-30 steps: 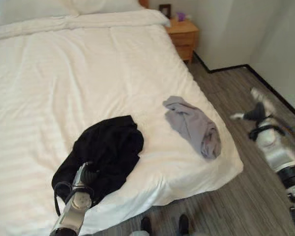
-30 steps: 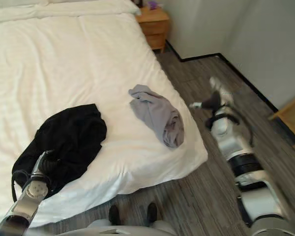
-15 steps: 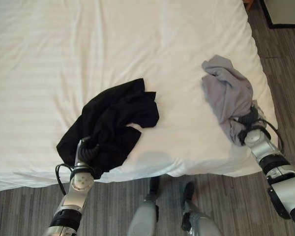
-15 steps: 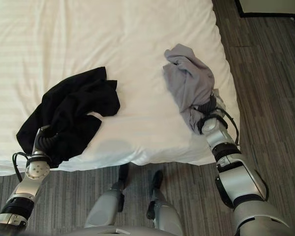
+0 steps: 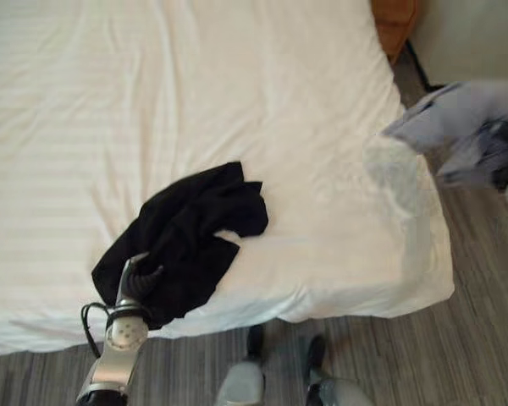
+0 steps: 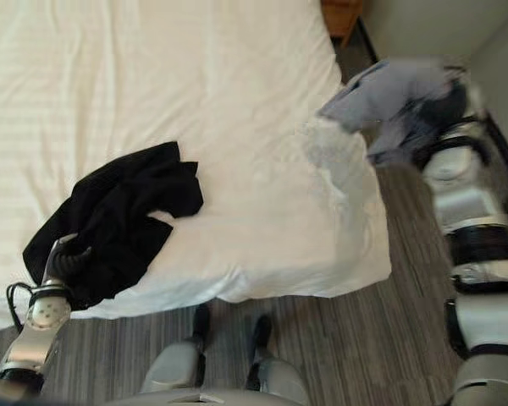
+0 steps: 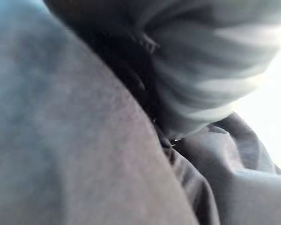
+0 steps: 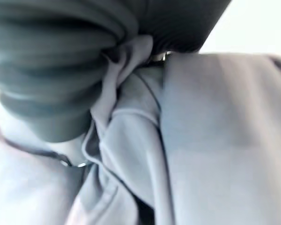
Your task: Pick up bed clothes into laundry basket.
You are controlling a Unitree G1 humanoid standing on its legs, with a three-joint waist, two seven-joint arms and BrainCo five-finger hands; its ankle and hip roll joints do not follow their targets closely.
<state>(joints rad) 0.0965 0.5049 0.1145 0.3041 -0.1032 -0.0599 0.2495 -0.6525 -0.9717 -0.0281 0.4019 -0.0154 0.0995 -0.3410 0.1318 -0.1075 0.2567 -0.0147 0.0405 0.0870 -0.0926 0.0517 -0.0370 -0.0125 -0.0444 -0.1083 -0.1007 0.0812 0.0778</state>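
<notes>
Two garments show: at lower left of the left eye view the black garment (image 5: 186, 241) lies crumpled on the white bed (image 5: 237, 101), and the left hand (image 5: 142, 277) is at its near edge, its dark fingers showing plainly on the cloth. At far right the grey garment (image 6: 389, 106) hangs off the bed over the wooden floor (image 6: 389, 338), bunched in the right hand (image 8: 79, 70), whose curled fingers are mostly wrapped in cloth.

Soft, even daylight on the white bed (image 5: 237, 101); the lifted grey garment (image 6: 389, 97) is motion-blurred, and both wrist views are out of focus.
</notes>
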